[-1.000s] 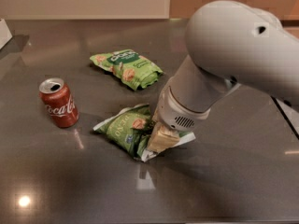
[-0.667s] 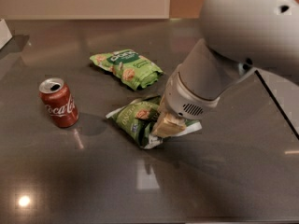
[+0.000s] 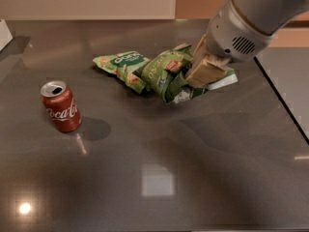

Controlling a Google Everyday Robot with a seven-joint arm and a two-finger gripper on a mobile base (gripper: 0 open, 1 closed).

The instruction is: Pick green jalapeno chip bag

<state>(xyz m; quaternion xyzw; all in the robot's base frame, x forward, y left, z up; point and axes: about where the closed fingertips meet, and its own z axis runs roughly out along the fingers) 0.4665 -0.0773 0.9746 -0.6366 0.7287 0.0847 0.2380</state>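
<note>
Jaws clenched on the green jalapeno chip bag (image 3: 161, 72) have lifted it above the table (image 3: 203, 173).

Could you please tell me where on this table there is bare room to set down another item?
The near half of the table, in front of and right of the Coca-Cola can, is bare. The back centre is crowded: the hand grips the green jalapeno chip bag right by the smaller green bag.
</note>
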